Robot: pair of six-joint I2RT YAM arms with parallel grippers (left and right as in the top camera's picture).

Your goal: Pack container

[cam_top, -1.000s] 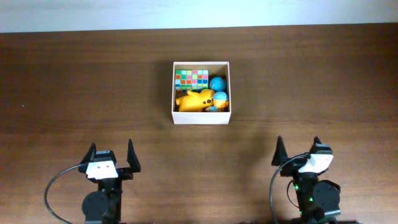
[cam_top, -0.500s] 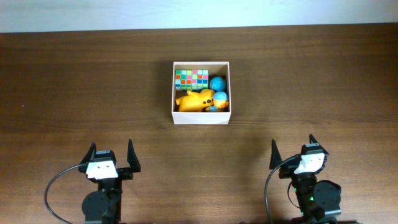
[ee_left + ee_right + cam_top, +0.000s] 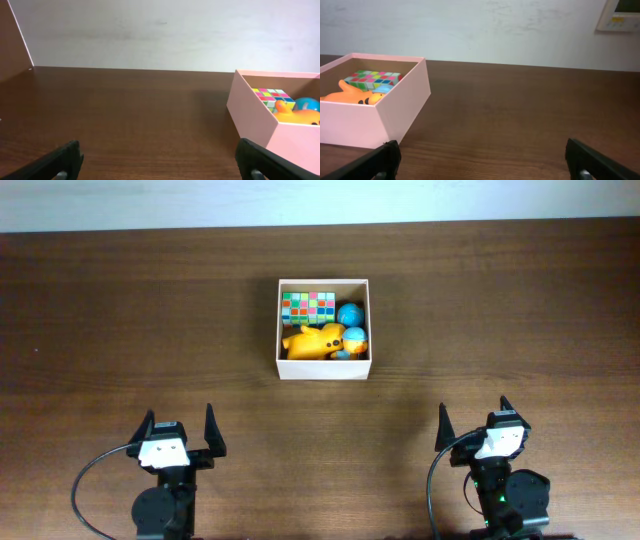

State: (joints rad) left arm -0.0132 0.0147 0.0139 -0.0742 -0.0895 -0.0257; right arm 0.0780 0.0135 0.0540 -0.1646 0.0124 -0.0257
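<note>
The container [image 3: 278, 330] is a square cream-walled box at the table's centre back. Inside lie a multicoloured cube puzzle [image 3: 308, 306], a yellow-orange duck toy [image 3: 312, 342], a blue ball and a small blue-and-yellow toy [image 3: 349, 314]. The left wrist view shows the container [image 3: 250, 117] at its right, and the right wrist view shows it [image 3: 402, 107] at its left. My left gripper [image 3: 180, 428] is open and empty near the front edge, far from the box. My right gripper [image 3: 474, 420] is open and empty at the front right.
The dark wooden table [image 3: 120, 320] runs to a pale wall at the back. A white wall panel [image 3: 619, 15] shows at the upper right of the right wrist view.
My right gripper has turned a little in place at the front of the table. The left arm and the container's contents have not moved.
</note>
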